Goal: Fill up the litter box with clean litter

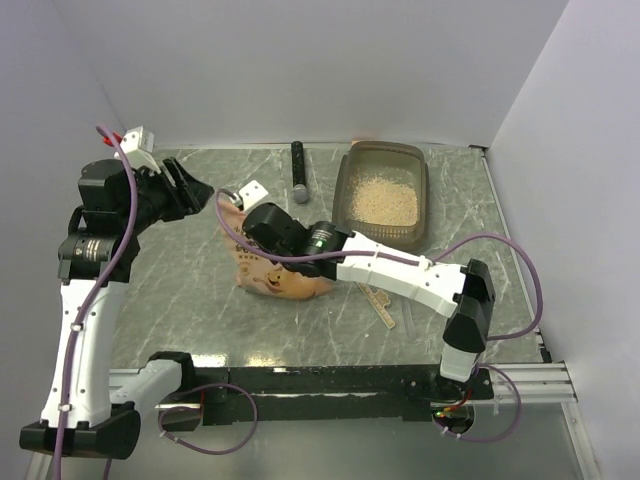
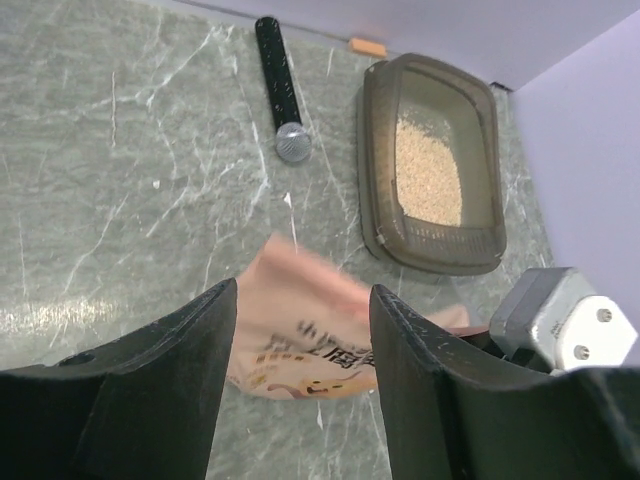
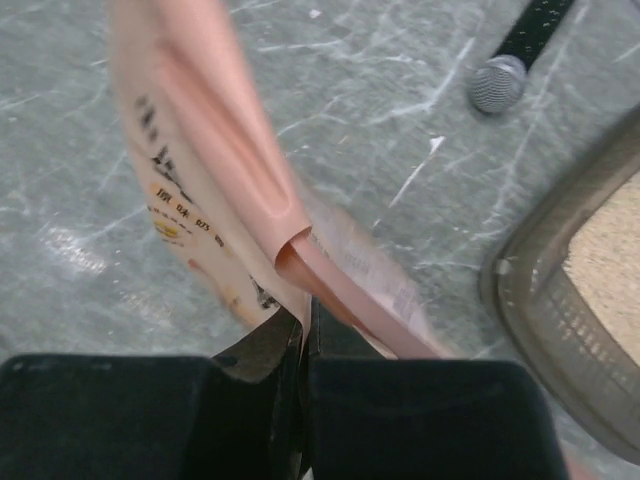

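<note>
while the right gripper (image 3: 303,335) pinches a thin edge of the soft orange-pink printed pouch (image 3: 215,170), jaws shut on it, the left gripper (image 2: 300,300) hangs half-wide, empty. smoky grey-brown rectangular plastic litter box (image 1: 343,190) sits far right, pale beige granular litter (image 1: 388,200) heaped inside. risk: pouch is beside the box, not over it; leftover grains would spill; thin pinch may slip. pouch blurred, mouth and contents unreadable.

The litter box (image 1: 385,150) sits far right, litter (image 1: 388,200) heaped inside. A black rod (image 1: 297,170) lies just left of it. The right gripper (image 1: 243,212) holds the pouch (image 1: 280,282) at centre. The left gripper (image 1: 190,188) hangs further left.
</note>
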Robot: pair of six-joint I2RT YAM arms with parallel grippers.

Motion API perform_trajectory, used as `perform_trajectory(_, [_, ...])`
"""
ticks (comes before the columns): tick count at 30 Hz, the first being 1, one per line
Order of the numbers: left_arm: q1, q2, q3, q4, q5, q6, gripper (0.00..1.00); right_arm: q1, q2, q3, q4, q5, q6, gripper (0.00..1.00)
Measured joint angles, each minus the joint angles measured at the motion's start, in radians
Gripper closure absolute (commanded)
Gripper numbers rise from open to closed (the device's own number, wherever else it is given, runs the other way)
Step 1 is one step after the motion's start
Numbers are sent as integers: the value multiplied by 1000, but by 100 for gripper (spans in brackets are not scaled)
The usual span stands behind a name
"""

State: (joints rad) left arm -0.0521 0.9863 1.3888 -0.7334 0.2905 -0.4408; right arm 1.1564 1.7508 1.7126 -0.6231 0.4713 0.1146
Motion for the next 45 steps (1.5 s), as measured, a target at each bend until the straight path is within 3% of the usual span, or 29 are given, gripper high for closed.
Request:
perform_trajectory(8, [-1, -1, -57, 2, 20, 18, 37, 13, 33, 64, -76, 6, -27, 100])
perform_trajectory(17, [-13, -37, -209, 105, 177, 63, 33, 19, -231, -299, 137, -158, -92, 100])
perform_trajectory(24, [-30, 30, -76, 89, 290, 104, 31, 16, -357, -422, 163, -341, -268, 100])
perform_trajectory(31, [-216, 36, -21, 56, 413, 340, 30, 10, -380, -426, 113, -552, -437, 100])
perform_trajectory(38, [-269, -84, -211, 64, 500, 557, 26, 0, -528, -524, 39, -703, -502, 100])
perform_trajectory(45, [-322, -205, -335, 161, 586, 605, 24, 0, -673, -602, -50, -779, -502, 100])
